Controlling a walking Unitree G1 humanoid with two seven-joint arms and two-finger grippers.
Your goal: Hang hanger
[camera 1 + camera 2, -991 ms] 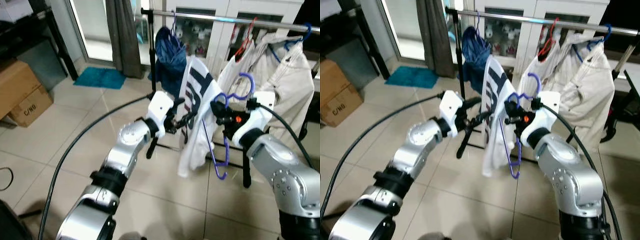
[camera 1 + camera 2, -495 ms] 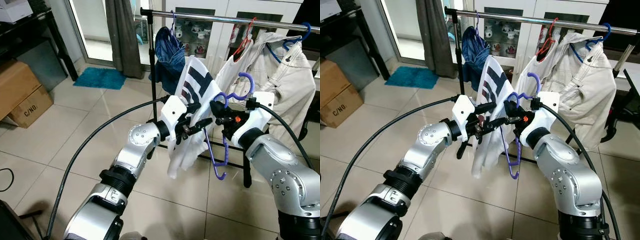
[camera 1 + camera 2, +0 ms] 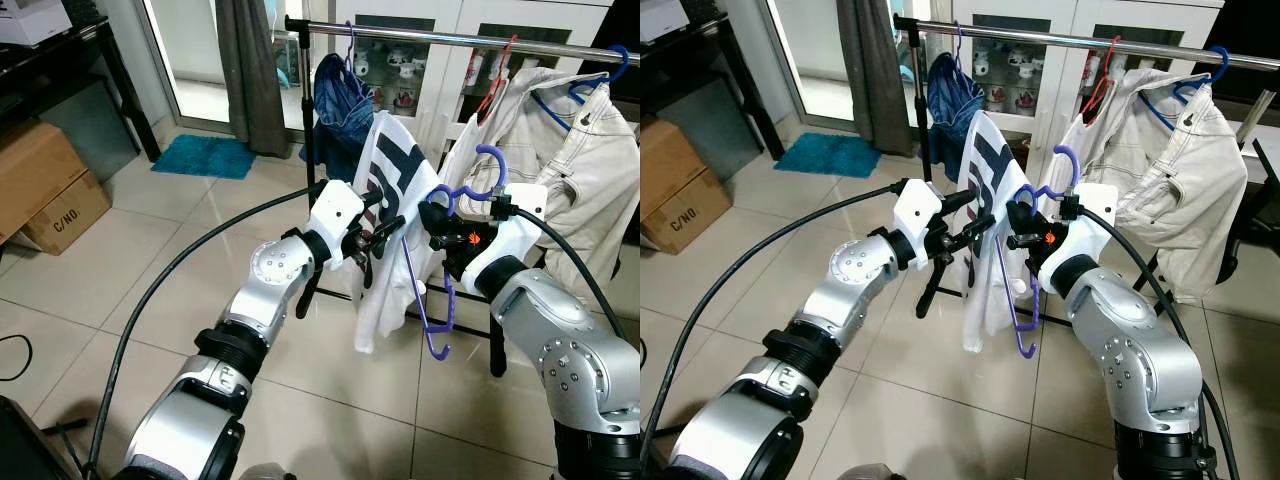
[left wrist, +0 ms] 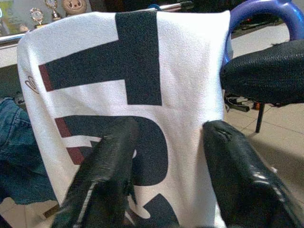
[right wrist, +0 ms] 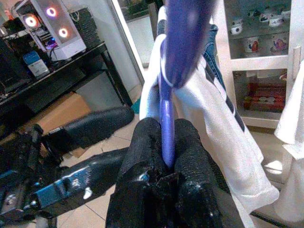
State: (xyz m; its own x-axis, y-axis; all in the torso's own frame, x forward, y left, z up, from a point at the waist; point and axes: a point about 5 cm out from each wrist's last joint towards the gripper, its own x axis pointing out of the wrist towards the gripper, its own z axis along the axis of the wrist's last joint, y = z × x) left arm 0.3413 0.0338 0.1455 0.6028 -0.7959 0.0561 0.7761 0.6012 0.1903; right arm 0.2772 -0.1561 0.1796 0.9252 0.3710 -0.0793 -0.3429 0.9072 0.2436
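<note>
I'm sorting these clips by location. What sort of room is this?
Probably a room in a home, used for drying or storing clothes: a clothes rail hung with garments, a glass-fronted cabinet of trinkets, and a tiled floor with a cardboard box.

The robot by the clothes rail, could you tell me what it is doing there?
It is hanging up a white shirt. The right gripper is shut on a purple hanger that carries the shirt, held below the rail. The left gripper is open at the shirt's printed front. The hook is not on the rail yet.

Purple hanger (image 3: 432, 300), white navy-lettered shirt (image 3: 392, 200)
</note>
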